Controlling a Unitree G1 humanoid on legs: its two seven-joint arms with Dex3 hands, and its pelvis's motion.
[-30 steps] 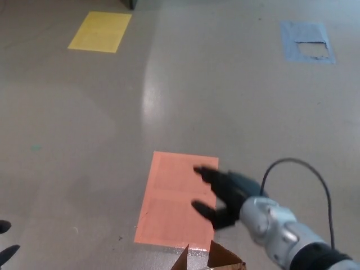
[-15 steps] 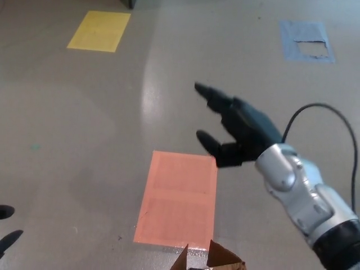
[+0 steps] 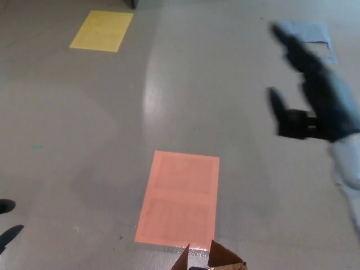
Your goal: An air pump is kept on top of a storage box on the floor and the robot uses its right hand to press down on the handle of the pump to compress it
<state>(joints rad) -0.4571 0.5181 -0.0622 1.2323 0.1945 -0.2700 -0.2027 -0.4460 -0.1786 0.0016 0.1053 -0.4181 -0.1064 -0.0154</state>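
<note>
The right hand hangs in the air at the right of the scene, blurred, with nothing in it; its fingers are spread, one reaching up and to the left and the thumb jutting left. The silver forearm runs off the right edge. Beneath it lies bare grey floor, wide and unobstructed through the middle. An orange patch lies flat on the near floor, centre. A yellow patch sits far left, near the top edge, and a blue patch far right, partly hidden behind the fingers. At the near edge, just right of centre, a brown box flap pokes up, its tips touching the orange patch's near edge in the picture. No pump shows here. Two dark tips at the near left edge may be the left hand; whether it is spread or clenched I cannot tell.
</note>
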